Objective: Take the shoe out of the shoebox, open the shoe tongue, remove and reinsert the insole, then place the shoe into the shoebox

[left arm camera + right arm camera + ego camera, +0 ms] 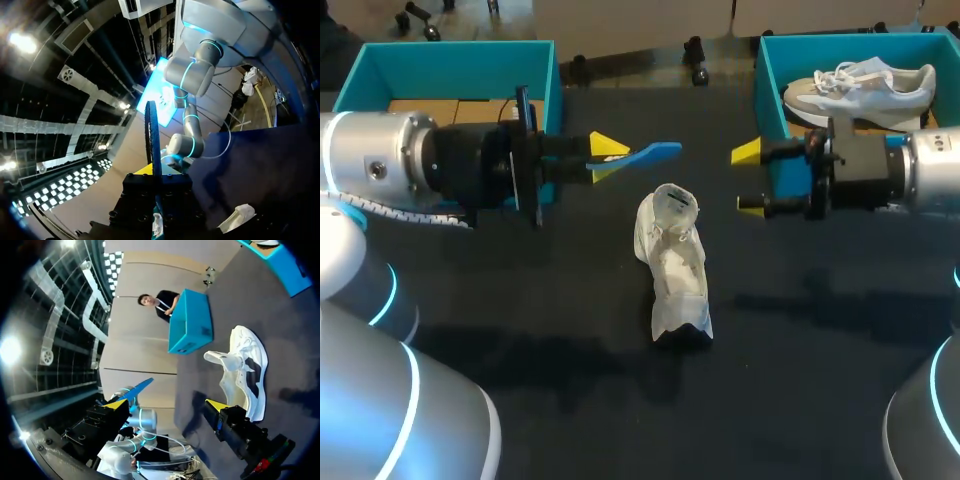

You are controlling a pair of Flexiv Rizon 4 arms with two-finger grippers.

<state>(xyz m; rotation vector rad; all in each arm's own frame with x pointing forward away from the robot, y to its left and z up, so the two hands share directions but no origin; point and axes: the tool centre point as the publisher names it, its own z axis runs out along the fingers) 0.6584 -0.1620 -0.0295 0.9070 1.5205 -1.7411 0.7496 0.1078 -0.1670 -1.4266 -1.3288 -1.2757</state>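
Left fingers [608, 145] tight on blue insole [656, 152], right fingers [748, 152] apart; shoe underside [252, 377] in no view.

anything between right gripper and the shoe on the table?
Nothing: head view shows only bare table between the right gripper and the white shoe.

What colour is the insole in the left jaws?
Blue; the insole shows best in the head view.

— What do I have at my right fingers [217, 406]?

— They stand wide apart. Ahead of them I see the white shoe [242, 370] standing upright on the dark bench [227, 295], with a teal shoebox [190, 322] beyond it. A blue insole [137, 388] shows just past one tip.
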